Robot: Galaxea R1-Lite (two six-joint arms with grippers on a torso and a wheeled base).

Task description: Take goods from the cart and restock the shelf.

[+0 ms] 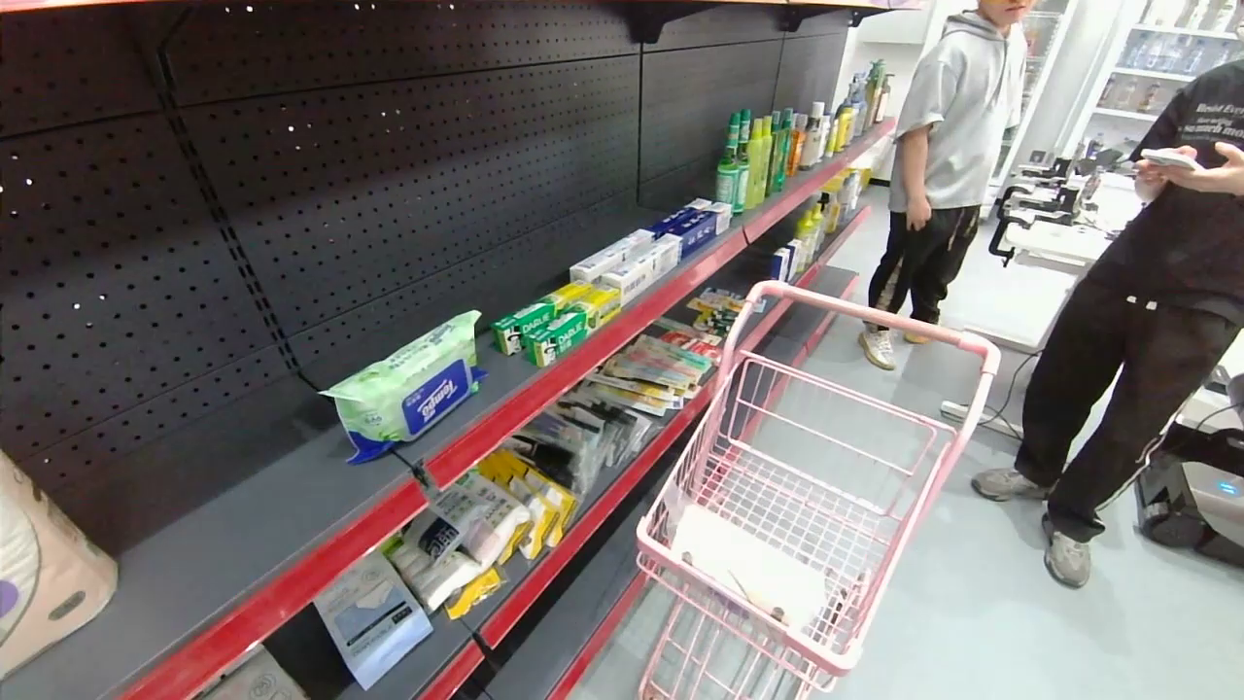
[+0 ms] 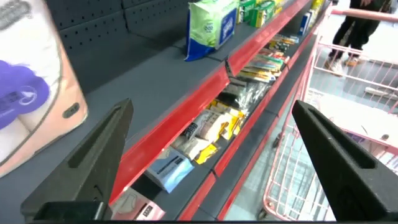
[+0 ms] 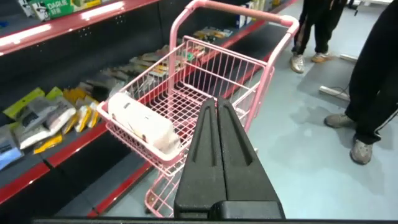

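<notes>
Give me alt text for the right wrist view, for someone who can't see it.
The right gripper, fingers shut, points toward a pink cart holding a white pack. Stocked shelves run beside the cart.

On the upper shelf board (image 1: pixel 243 525) I see, near to far, a pink toilet-roll pack (image 1: pixel 39 574) at the near end, a green wipes pack (image 1: pixel 408 389) well apart from it, green boxes (image 1: pixel 549 326), white and blue boxes (image 1: pixel 646 255), then upright bottles (image 1: pixel 763 156). The lower board (image 1: pixel 593 506) holds flat packets (image 1: pixel 476 535) and what look to me like toothbrush cards (image 1: pixel 646 374). The pink cart (image 1: pixel 855 313) stands on the grey floor (image 1: pixel 972 622) just beside the shelf, a white pack (image 1: pixel 748 569) lying in its basket.
</notes>
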